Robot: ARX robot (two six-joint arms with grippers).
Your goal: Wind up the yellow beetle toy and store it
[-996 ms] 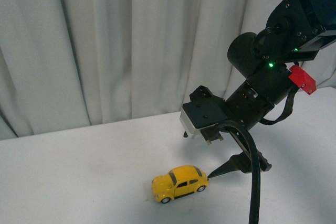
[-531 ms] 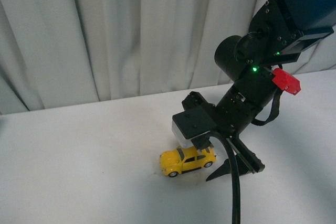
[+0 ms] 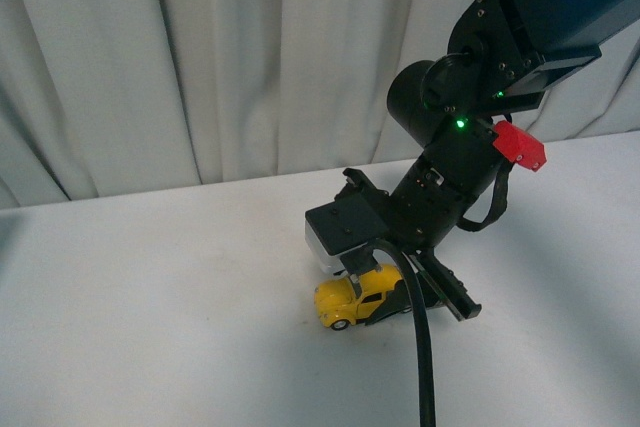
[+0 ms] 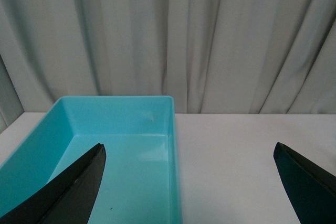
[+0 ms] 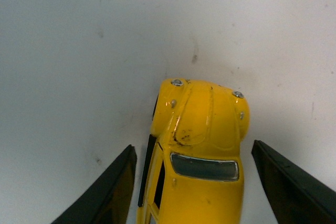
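The yellow beetle toy stands on its wheels on the white table, partly hidden under my right arm. My right gripper is open and low over the car, one finger on each side. In the right wrist view the yellow beetle toy lies between the two black fingers, with small gaps on both sides and its hood pointing away from the wrist. My left gripper is open with nothing between its fingers, hovering over the right wall of a teal bin.
The teal bin is open-topped and holds nothing that shows; it sits on the white table near a grey curtain. A black cable hangs from my right arm toward the table's front. The curtain closes off the back.
My right arm has swung left and down. Its open fingers, a second ago just right of the car, now straddle it. The camera view shifted a little too.
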